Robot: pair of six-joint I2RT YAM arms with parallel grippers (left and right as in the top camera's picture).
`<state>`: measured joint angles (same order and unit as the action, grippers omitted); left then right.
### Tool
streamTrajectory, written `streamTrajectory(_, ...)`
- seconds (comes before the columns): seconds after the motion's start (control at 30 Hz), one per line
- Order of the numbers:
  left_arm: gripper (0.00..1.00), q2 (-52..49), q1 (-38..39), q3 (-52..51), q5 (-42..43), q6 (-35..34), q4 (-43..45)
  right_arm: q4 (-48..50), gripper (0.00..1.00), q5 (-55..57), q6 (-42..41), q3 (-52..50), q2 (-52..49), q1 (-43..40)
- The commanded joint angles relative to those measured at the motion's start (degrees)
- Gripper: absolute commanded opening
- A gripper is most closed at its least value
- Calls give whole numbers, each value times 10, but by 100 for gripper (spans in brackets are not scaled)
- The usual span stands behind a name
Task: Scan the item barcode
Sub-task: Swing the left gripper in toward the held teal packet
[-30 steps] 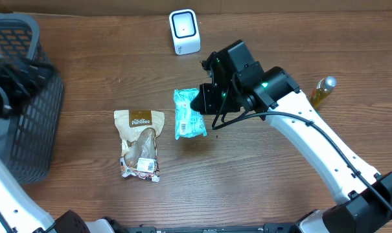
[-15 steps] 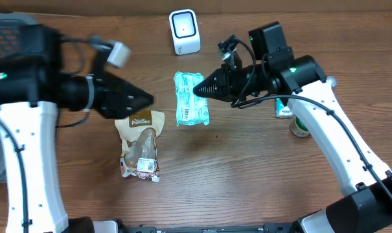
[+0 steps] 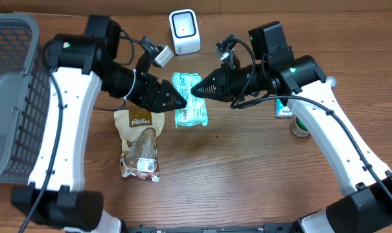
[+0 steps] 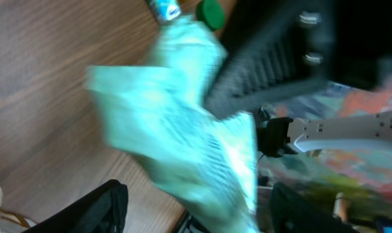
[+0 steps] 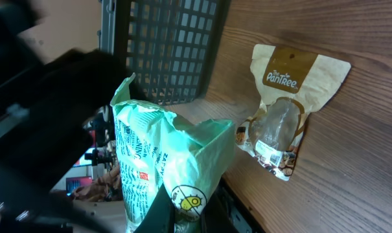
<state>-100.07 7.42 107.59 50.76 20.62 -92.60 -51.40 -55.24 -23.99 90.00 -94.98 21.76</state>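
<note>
The item is a crinkled mint-green packet [image 3: 192, 111] held above the table in mid-scene. My right gripper [image 3: 196, 90] is shut on its right edge; the right wrist view shows the packet [image 5: 158, 152] standing up out of that gripper [image 5: 186, 206]. My left gripper [image 3: 180, 101] points right at the packet's left edge. In the blurred left wrist view that gripper [image 4: 202, 208] is open, its fingers [image 4: 105, 206] set wide either side of the packet [image 4: 183, 129]. The white scanner [image 3: 184, 31] stands at the back. I cannot make out a barcode.
A brown Pantree snack pouch [image 3: 141, 141] lies flat on the wooden table [image 3: 247, 181] under the left arm. A grey mesh basket [image 3: 11, 97] fills the left edge. A small carton [image 3: 284, 111] and a bottle [image 3: 300, 127] stand behind the right arm.
My left arm has swung in from the basket side and its gripper now reaches the packet. The right gripper turned and keeps holding the packet aloft.
</note>
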Motion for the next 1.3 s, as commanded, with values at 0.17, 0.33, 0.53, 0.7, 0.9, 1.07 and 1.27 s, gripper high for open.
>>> streamTrajectory(0.17, 66, -45, 5, -2, 3, -76, -8, 6, 4, 23, 0, 1, 3, 1)
streamTrajectory(0.33, 63, -45, 5, -2, 3, -76, -22, 8, 4, 85, -3, 1, 3, 1)
streamTrajectory(0.53, 64, -45, 7, -2, 47, -63, -18, 47, 4, 102, -58, 1, 3, 1)
streamTrajectory(0.7, 56, -45, 8, -2, 43, -63, -5, 72, 4, 100, -78, 1, 3, 3)
streamTrajectory(0.9, 46, -45, 13, -2, 44, -63, 8, 70, 4, 95, -77, 1, 3, 4)
streamTrajectory(1.07, 44, -45, 18, -2, 43, -63, 19, 70, 4, 91, -77, 1, 3, 4)
streamTrajectory(1.27, 4, -45, 20, -2, 43, -63, 29, 70, 4, 87, -75, 1, 3, 4)
